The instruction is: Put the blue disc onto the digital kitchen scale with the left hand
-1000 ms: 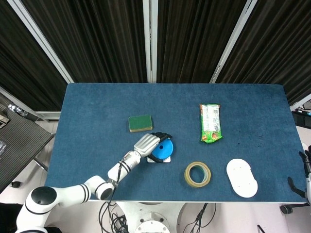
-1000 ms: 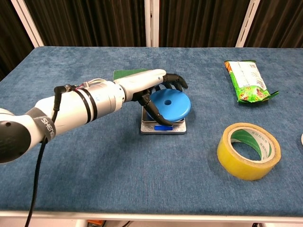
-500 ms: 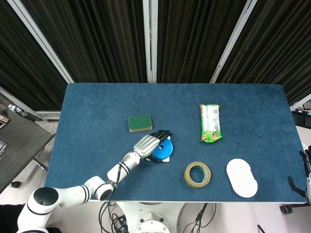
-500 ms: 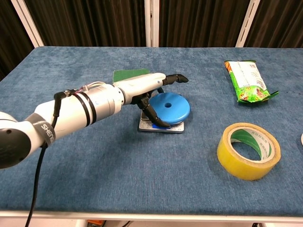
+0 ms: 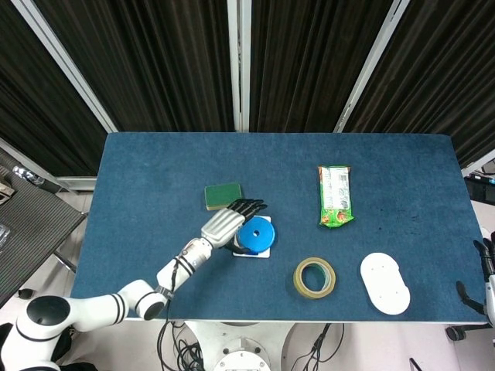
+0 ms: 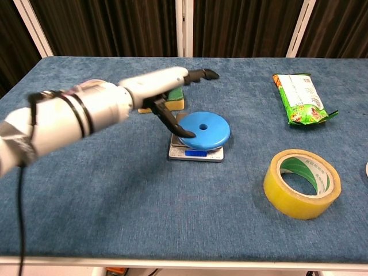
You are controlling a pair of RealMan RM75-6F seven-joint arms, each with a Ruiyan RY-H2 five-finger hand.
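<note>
We've got the left hand (image 6: pixel 164 86) spread wide, fingers out flat, holding nothing; it sits just upper left of the blue disc (image 6: pixel 203 130), centre frame in chest view. Whether the thumb tip touches the disc rim, we can't tell. Disc lies flat on the digital kitchen scale (image 6: pixel 194 152), overhanging its right side a bit. Placement looks done to us. For the step in hand we'd lift the hand straight up and back toward lower left, fingers kept clear so the disc isn't dragged off. Green sponge (image 5: pixel 223 195) is right behind the hand; we'd avoid clipping it. Right hand not in view.
</note>
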